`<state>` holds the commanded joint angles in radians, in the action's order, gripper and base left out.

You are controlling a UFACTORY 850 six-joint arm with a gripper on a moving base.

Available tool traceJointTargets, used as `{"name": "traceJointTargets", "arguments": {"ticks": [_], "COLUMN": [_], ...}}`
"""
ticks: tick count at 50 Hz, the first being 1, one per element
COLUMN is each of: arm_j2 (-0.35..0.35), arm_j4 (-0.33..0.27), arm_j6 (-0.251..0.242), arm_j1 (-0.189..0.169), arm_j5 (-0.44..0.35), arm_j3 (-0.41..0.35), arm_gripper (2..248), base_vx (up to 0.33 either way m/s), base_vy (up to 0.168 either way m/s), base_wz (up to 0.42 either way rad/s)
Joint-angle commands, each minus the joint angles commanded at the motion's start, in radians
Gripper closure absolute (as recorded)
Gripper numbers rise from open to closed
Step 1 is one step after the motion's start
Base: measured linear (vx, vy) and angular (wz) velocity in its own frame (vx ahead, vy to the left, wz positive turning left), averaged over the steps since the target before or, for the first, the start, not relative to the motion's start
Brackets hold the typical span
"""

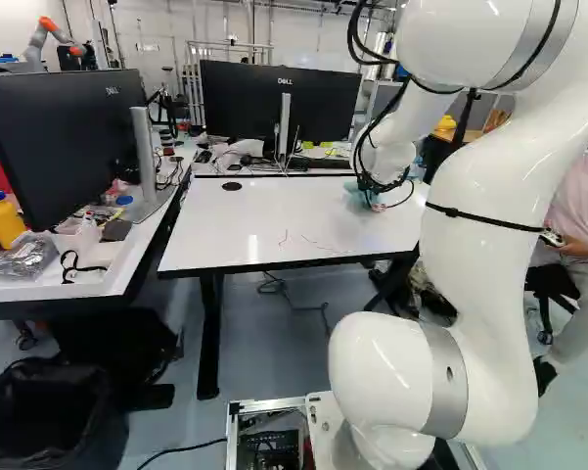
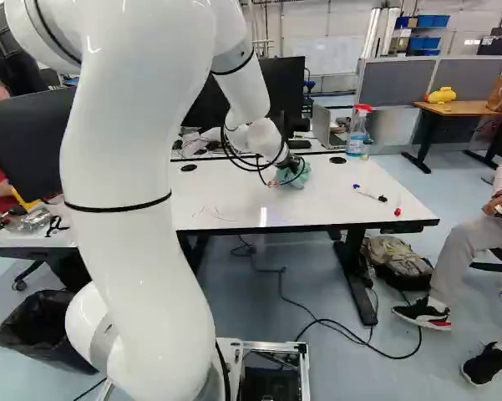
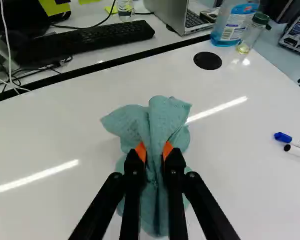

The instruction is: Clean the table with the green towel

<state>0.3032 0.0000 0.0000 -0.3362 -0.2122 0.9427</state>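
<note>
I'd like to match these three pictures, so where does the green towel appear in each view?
Left base view: the green towel is right of the middle, in the upper half.
Right base view: right of the middle, upper half.
Wrist view: between the fingers of the gripper.
Shared landmark: the white table under it.

Wrist view crops laptop (image 3: 165,12) and bottle (image 3: 233,24); towel's (image 3: 162,114) underside hidden.
</note>
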Motion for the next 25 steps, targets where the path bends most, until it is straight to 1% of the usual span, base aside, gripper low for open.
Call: {"name": "traceJointTargets", "arguments": {"ticks": [25], "arm_j2": [-0.115], "arm_j4": [0.0], "arm_j6": [0.0], "arm_j1": [0.062], "arm_j5": [0.0], "arm_j3": [-0.081], "arm_gripper": [195], "base_vx": [0.0], "base_vy": [0.0], "base_wz": [0.0]}}
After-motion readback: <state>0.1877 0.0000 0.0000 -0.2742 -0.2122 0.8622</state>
